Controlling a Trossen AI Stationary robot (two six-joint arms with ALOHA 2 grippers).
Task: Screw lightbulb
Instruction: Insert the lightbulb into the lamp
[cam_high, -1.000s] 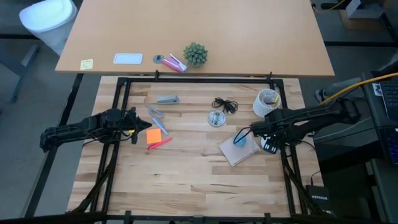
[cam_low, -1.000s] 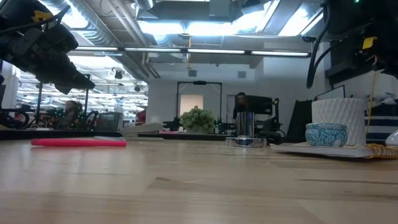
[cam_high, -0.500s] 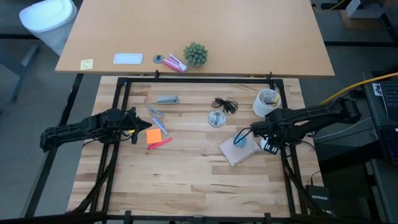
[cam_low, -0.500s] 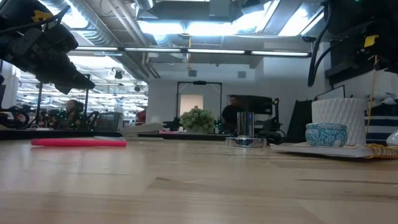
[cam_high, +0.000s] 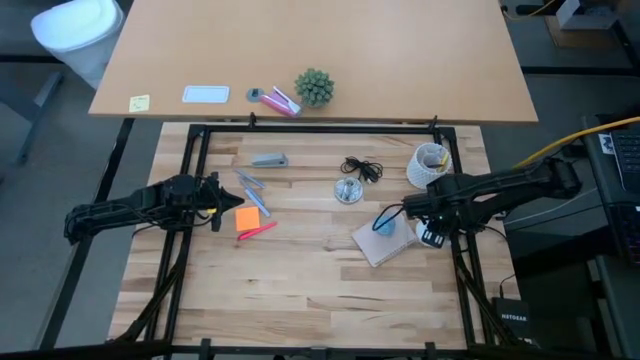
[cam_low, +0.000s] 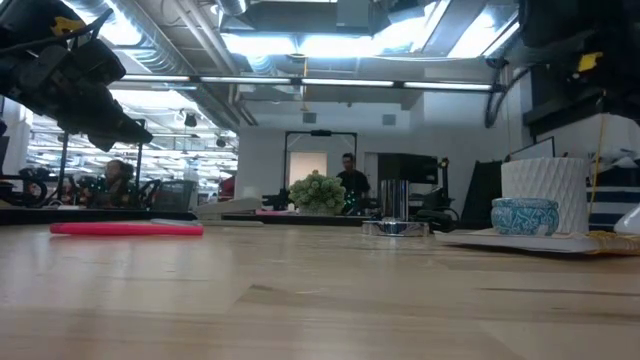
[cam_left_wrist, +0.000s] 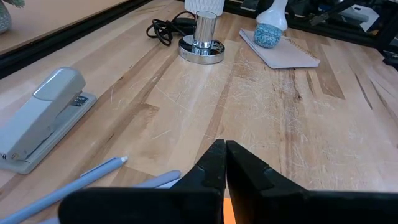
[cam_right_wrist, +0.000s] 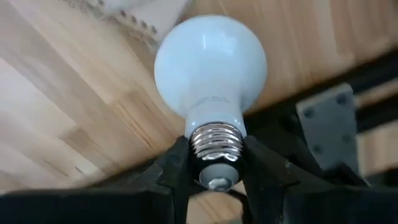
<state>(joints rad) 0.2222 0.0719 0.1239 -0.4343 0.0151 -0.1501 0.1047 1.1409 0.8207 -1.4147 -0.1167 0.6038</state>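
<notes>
Lightbulb (cam_right_wrist: 210, 68) near worktop's right edge, beside notepad (cam_high: 383, 243), screw base pinched between right claw (cam_right_wrist: 213, 163) fingers; globe points away from wrist. Step in hand: pickup, grip just made. Next move, by judgement: lift, turn bulb base-down, carry to metal socket (cam_high: 348, 190) mid-worktop near far edge, align threads, twist. Left claw (cam_left_wrist: 224, 163) pressed together, holding nothing, waits above left side.

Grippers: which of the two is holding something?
The right gripper: its fingers clamp the lightbulb by its screw base. The left gripper is shut on nothing, over the table.
</notes>
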